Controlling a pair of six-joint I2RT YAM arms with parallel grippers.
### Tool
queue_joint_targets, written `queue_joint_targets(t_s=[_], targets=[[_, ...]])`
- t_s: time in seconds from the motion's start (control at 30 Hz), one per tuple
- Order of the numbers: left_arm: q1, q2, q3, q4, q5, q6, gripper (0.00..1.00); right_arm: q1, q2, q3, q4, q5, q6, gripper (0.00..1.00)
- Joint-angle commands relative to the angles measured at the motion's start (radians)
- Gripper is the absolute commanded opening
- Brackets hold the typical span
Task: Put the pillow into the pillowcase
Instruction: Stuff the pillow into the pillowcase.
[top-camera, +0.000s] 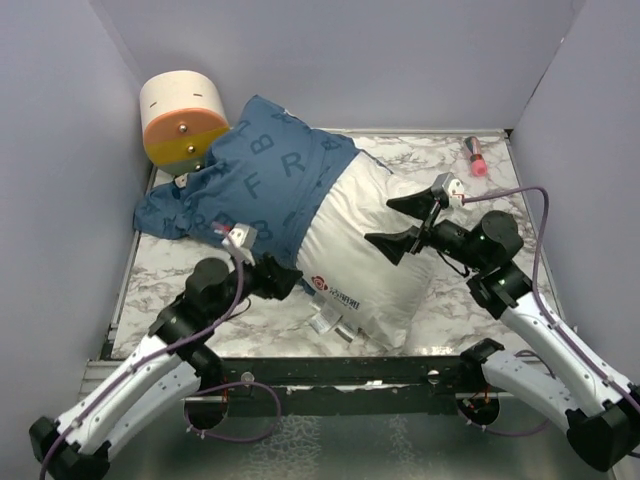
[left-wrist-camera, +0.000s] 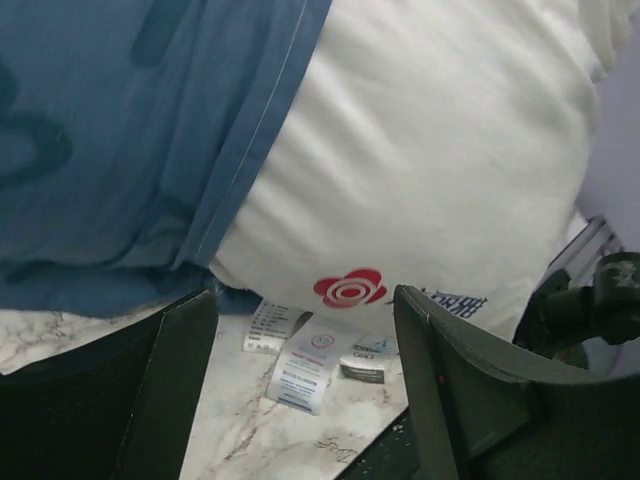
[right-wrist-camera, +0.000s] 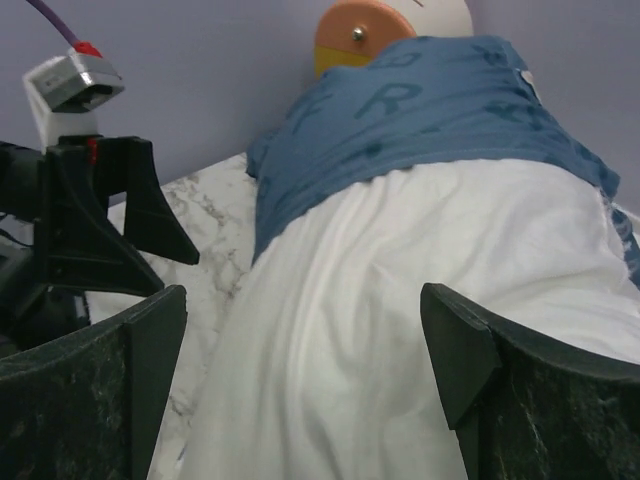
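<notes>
Presently, the large plump white rectangular fabric pillow (top-camera: 350, 235) lies diagonally across the middle of the grey-veined marble-patterned tabletop (top-camera: 455, 300). Its upper-left half sits inside the blue thin fabric pillowcase (top-camera: 270, 175) printed with darker blue letters; its lower-right half is bare. The case's hemmed opening runs across the pillow from upper right to lower left, and slack blue cloth spreads flat toward the left edge of the tabletop. A red flower-shaped logo (left-wrist-camera: 350, 288) is printed near the pillow's lower edge. Small white care labels (left-wrist-camera: 305, 365) hang from that edge onto the tabletop.

Left arm (top-camera: 150, 370): reaches up from the lower left of the overhead frame, with its jaws at the lower-left side of the pillow, just beside the case's hem. In the left wrist view the jaws stand clearly apart with nothing between them; they hold neither cloth nor pillow.

Right arm (top-camera: 540, 330): enters from the lower right, with its jaws over the bare right part of the pillow. They are spread wide and grip nothing. Whether the fingertips touch the fabric cannot be told.

Other items: a cream and orange cylinder (top-camera: 183, 115) stands in the upper-left corner, just beside the far end of the pillowcase. A small pink object (top-camera: 475, 157) lies near the upper-right corner of the tabletop, well apart from the pillow.
</notes>
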Motion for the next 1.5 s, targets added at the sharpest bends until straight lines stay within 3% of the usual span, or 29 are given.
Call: queue_joint_targets(t_s=[0.0, 0.17, 0.4, 0.63, 0.77, 0.93, 1.2, 1.33, 1.47], targets=[[0.004, -0.221, -0.155, 0.010, -0.116, -0.245, 0.74, 0.010, -0.052, 0.098, -0.287, -0.088, -0.009, 0.99], [0.003, -0.151, -0.165, -0.007, -0.084, -0.253, 0.74, 0.010, -0.097, 0.073, -0.427, -0.031, 0.043, 0.99], [0.022, 0.141, -0.155, 0.153, 0.011, -0.204, 0.75, 0.010, -0.176, 0.061, -0.516, -0.032, 0.074, 0.99], [0.050, 0.317, -0.258, 0.517, 0.158, -0.292, 0.77, 0.010, -0.251, 0.031, -0.569, -0.122, 0.109, 0.98], [0.048, 0.475, -0.273, 0.725, 0.248, -0.343, 0.78, 0.010, -0.250, 0.098, -0.662, -0.064, 0.034, 0.98], [0.049, 0.679, -0.226, 0.836, 0.249, -0.356, 0.78, 0.010, -0.214, 0.153, -0.650, -0.071, 0.018, 0.99], [0.054, 0.886, -0.148, 0.970, 0.253, -0.377, 0.57, 0.010, -0.228, 0.090, -0.650, -0.056, 0.013, 0.99], [0.053, 0.996, -0.143, 1.132, 0.322, -0.404, 0.63, 0.010, -0.240, 0.065, -0.644, -0.037, 0.013, 0.99], [0.027, 1.070, -0.144, 1.267, 0.340, -0.452, 0.77, 0.010, -0.222, 0.067, -0.650, -0.029, 0.004, 0.99]])
